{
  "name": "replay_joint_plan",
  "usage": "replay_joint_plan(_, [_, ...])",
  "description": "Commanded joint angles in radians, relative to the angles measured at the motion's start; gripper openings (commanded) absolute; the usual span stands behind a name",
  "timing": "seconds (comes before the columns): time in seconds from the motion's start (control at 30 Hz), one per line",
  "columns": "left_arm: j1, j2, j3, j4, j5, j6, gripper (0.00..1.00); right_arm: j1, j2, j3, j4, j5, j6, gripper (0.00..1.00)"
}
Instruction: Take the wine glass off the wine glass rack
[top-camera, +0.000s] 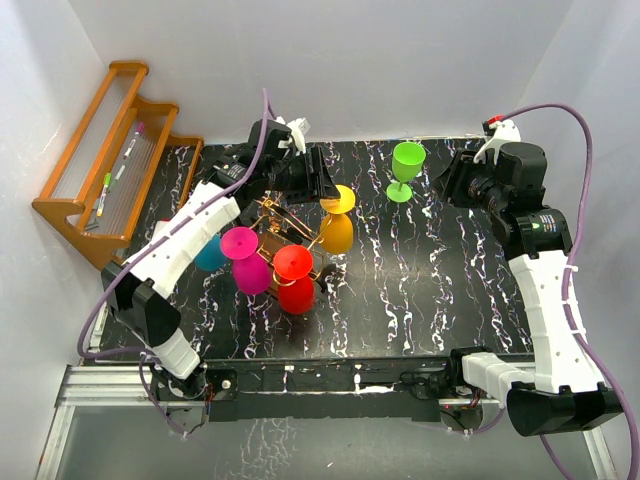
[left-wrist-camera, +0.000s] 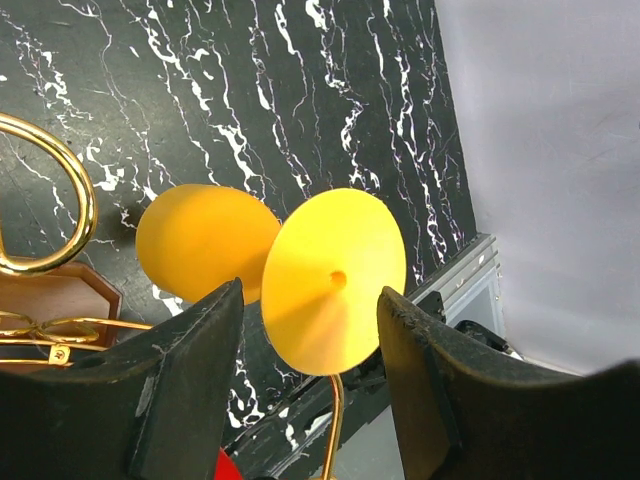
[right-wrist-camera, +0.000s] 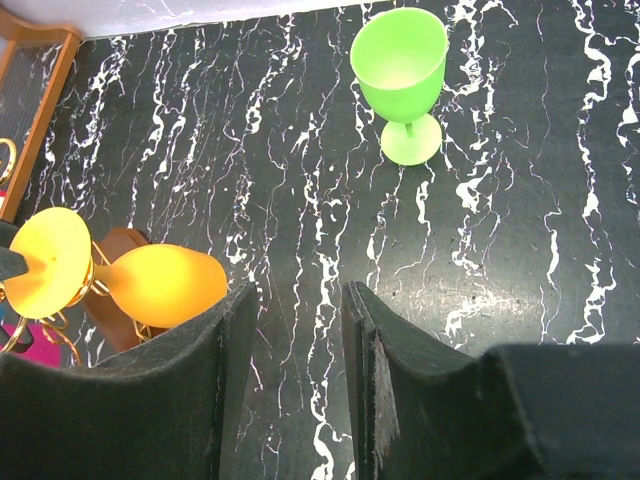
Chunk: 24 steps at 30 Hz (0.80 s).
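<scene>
The wine glass rack (top-camera: 283, 222), golden wire on a dark wooden base, stands left of the table's middle. A yellow wine glass (top-camera: 337, 230) hangs on its right arm, its round foot (left-wrist-camera: 335, 280) facing my left wrist camera and its bowl (left-wrist-camera: 205, 245) behind. My left gripper (top-camera: 322, 185) is open; its fingers (left-wrist-camera: 190, 380) stand on either side of the yellow foot, with small gaps. A green wine glass (top-camera: 406, 170) stands upright on the table at the back. My right gripper (top-camera: 447, 180) is open and empty, just right of the green glass (right-wrist-camera: 400, 70).
Magenta (top-camera: 243, 260), red (top-camera: 295, 280) and teal (top-camera: 210, 255) glasses also hang on the rack. An orange-brown stepped shelf (top-camera: 110, 150) with pens stands at the far left. White walls enclose the black marbled table (top-camera: 420, 280).
</scene>
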Motion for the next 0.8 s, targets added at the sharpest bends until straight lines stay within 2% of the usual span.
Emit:
replay_joint_plan(0.0, [0.000,0.002,-0.004,0.019,0.027,-0.003,0.53,0.003,-0.023,-0.004,0.068,-0.002,-0.011,0.41])
replay_joint_plan(0.5, [0.000,-0.027,-0.027,0.053,0.018,-0.014,0.32,0.003,-0.025,-0.009,0.086,-0.002,-0.006,0.41])
replay_joint_plan(0.77, [0.000,-0.039,-0.050,0.089,0.039,-0.031,0.16,0.002,-0.029,-0.014,0.090,-0.001,-0.005,0.41])
